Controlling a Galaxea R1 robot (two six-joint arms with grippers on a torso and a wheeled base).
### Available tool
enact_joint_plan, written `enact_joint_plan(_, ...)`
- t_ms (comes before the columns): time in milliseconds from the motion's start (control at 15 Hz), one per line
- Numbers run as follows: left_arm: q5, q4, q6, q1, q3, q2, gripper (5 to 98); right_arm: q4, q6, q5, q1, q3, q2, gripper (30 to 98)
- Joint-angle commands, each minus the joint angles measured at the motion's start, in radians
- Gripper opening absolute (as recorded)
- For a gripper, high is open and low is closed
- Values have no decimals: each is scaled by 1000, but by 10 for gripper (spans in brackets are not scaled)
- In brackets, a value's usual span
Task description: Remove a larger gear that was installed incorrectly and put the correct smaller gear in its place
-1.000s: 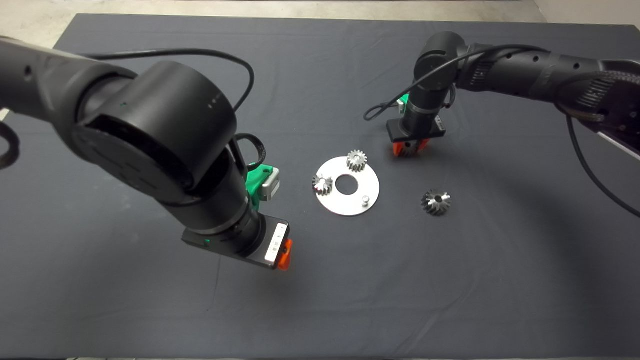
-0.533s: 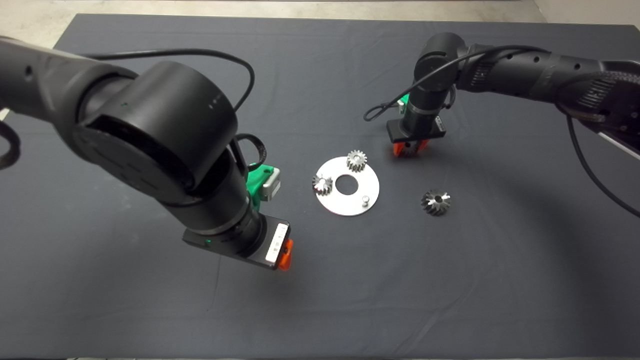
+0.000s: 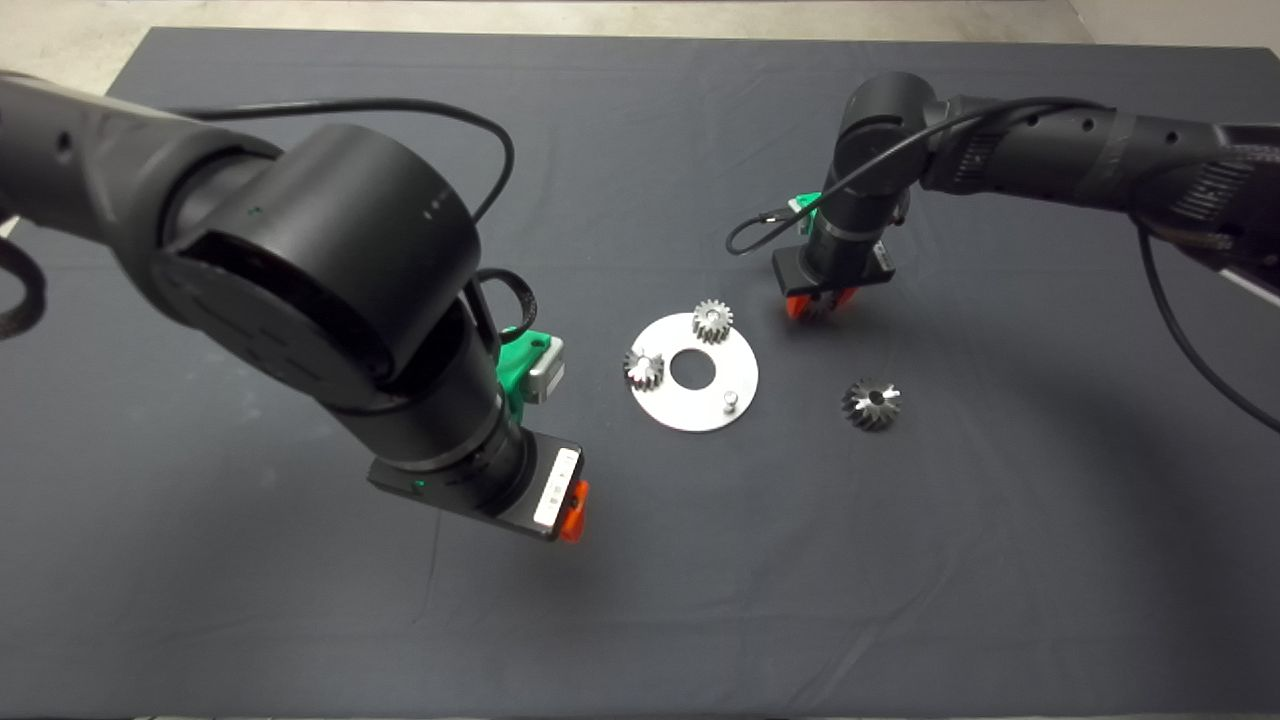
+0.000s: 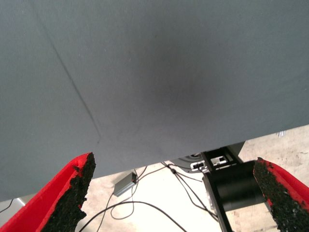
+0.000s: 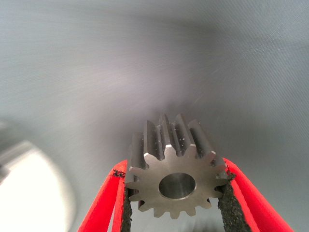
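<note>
Your right claw (image 5: pixel 176 203) gripped smaller gear (image 5: pixel 175 166) beside disc (image 3: pixel 694 372); left claw (image 4: pixel 174 193) hung wide open, empty; larger gear (image 3: pixel 871 404) lay on worktop (image 3: pixel 900 580).

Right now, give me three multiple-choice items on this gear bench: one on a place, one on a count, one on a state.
1. Where does the larger gear lie?
A. on the mat right of the plate
B. on the plate's bare pin
C. in the left gripper

2. How many gears sit on the round plate?
A. none
B. two
C. four

3. What is the right gripper doing?
A. open over the mat
B. shut on the smaller gear
C. shut on the plate

Key: 1 A, the head view shows it alone on the mat, apart from the plate. 2 B, two small gears stand there beside one bare pin. 3 B, the right wrist view shows the smaller gear clamped between the pads; the left gripper hangs open and empty.
</note>
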Motion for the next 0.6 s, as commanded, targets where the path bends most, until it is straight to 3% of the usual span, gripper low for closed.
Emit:
enact_joint_plan(0,74,1,0,-20,-15,3,839,182,115,-89,259,136,-47,379)
enact_joint_plan(133,72,2,0,-20,-13,3,839,235,109,-89,283,143,-50,372)
enact_joint_plan(400,71,2,4,-20,-20,3,839,472,57,-86,283,144,-58,367)
enact_joint_plan(533,70,0,13,-20,-18,-4,839,485,63,-82,283,190,-51,368)
